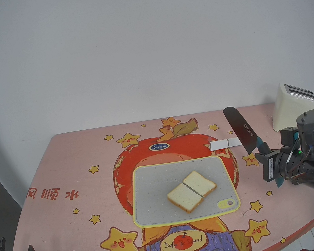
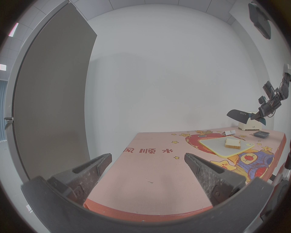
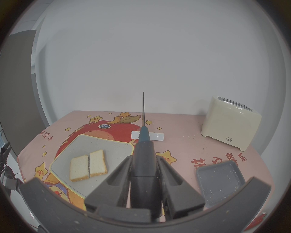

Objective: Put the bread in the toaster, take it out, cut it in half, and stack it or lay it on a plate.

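Right claw clamped shut on the handle of the knife, arm held low over the right side of the table, just nearer than the toaster. The blade runs straight out from the fingers, long axis pointing away and toward the robot's left, raised off the table. The bread lies well apart from it in two halves side by side on the cutting board, mid-table, the cut line diagonal. Left claw hangs off the near left corner, fingers spread wide, gripping nothing; a grey tray sits near the toaster.
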Tool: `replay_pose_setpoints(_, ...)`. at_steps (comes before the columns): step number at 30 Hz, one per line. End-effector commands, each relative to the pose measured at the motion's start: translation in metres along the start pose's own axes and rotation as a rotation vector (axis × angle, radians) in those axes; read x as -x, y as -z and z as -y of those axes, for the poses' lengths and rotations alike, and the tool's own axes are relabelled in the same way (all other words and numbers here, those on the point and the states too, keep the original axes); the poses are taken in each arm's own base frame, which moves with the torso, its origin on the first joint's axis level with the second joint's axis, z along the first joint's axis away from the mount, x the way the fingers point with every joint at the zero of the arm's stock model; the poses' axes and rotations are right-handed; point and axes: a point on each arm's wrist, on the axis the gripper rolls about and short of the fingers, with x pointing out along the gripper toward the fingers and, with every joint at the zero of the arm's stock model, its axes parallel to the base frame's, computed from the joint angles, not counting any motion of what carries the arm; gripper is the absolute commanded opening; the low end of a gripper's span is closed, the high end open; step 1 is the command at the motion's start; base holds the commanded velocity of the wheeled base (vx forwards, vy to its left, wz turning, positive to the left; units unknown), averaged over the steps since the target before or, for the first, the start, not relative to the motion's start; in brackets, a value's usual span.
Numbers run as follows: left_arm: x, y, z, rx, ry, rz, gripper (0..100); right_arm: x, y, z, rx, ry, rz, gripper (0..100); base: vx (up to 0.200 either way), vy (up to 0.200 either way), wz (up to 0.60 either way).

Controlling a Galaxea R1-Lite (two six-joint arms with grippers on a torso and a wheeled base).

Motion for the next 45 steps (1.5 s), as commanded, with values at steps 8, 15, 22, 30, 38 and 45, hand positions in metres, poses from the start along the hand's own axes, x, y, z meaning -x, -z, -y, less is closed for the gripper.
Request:
replay_pose_setpoints(8,-0.001,0.004,0.0,0.001,0.0,-0.018,100,-0.019,0.007,0.001,0.009,0.036,-0.055,0,0.0,0.0,0.0)
replay_pose_setpoints(15,-0.001,0.004,0.0,0.001,0.0,-0.018,100,-0.02,0.008,0.0,0.013,0.033,-0.062,0,0.0,0.0,0.0)
replay_pose_setpoints(22,-0.001,0.004,0.0,0.001,0.0,-0.018,100,-0.022,0.011,-0.002,0.021,0.033,-0.074,0,0.0,0.0,0.0)
replay_pose_setpoints(30,-0.001,0.004,0.0,0.001,0.0,-0.018,100,-0.025,0.013,-0.003,0.027,0.034,-0.083,0,0.0,0.0,0.0)
replay_pose_setpoints(38,-0.001,0.004,0.0,0.001,0.0,-0.018,100,-0.029,0.014,-0.003,0.028,0.039,-0.096,0,0.0,0.0,0.0)
replay_pose_setpoints(45,-0.001,0.004,0.0,0.001,0.0,-0.018,100,-0.028,0.013,-0.003,0.025,0.039,-0.091,0,0.0,0.0,0.0)
